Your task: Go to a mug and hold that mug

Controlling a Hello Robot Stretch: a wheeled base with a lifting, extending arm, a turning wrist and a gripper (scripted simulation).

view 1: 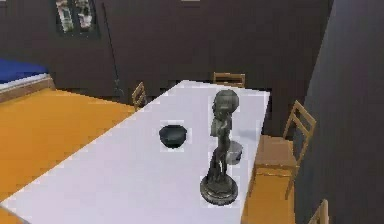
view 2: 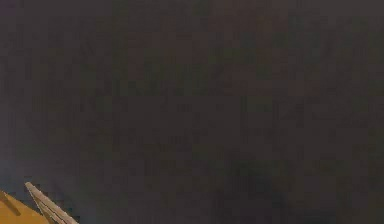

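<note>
Ahead of me a long white table point(view 1: 120, 165) runs away toward a dark wall point(view 1: 200, 35). Near its close end, on the forward view's right, a dark statue point(view 1: 222, 140) of a standing figure rises upright on a round base. Just behind the statue's legs, toward the table's right edge, sits a small grey cup-like thing point(view 1: 235, 153). It is partly hidden by the statue, so I cannot tell whether it is the mug, though nothing else on the table has that shape. A dark bowl point(view 1: 173, 135) stands left of the statue and apart from it, near the middle of the table. Wooden chairs surround the table — two at the right side point(view 1: 292, 140), one at the far end point(view 1: 229, 78), and one at the far left side point(view 1: 138, 95). The floor point(view 1: 50, 125) is orange, and a bed point(view 1: 20, 72) with a blue cover lies at the forward view's left edge, with a framed picture point(view 1: 77, 15) on the wall above. In the arm side view a pale slanted edge point(view 2: 48, 205) crosses the bottom left corner. How my end effector stands I cannot tell.
</note>
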